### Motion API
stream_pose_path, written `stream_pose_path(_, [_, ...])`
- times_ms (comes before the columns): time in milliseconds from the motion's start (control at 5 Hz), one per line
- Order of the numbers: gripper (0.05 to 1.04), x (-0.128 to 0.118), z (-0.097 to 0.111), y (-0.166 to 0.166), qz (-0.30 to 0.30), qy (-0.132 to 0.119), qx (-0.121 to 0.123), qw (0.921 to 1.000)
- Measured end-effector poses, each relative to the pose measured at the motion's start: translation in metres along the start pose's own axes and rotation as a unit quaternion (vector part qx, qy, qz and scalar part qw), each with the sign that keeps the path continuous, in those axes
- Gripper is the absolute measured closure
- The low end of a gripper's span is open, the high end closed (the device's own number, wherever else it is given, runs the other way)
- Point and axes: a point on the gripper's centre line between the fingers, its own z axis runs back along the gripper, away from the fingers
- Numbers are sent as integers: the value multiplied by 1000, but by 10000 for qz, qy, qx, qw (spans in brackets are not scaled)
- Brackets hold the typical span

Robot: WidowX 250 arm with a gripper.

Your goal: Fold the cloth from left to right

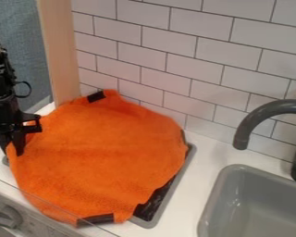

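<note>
The orange cloth (104,152) lies spread out in a rough round over a dark tray with a grey rim, its surface mostly flat with slight wrinkles. One black patch is on its back edge and another on its front edge. At the cloth's left edge hangs the black gripper (13,144), low and pointing down, right against the orange fabric. Whether the fabric is held there cannot be made out.
The grey tray rim (165,203) shows along the cloth's right side. A grey sink (221,199) and dark faucet (268,111) stand at the right. White tiled wall (197,69) runs behind, a wooden post (58,51) rises at back left, and a knob (9,216) is at front left.
</note>
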Motion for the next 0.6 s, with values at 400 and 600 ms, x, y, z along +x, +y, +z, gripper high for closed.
stream_pose_path(400, [1010,0,1,-7,-215,-11,-133,9997])
stream_pose_path(600, [1010,0,2,-13,-333,-11,-199,9992])
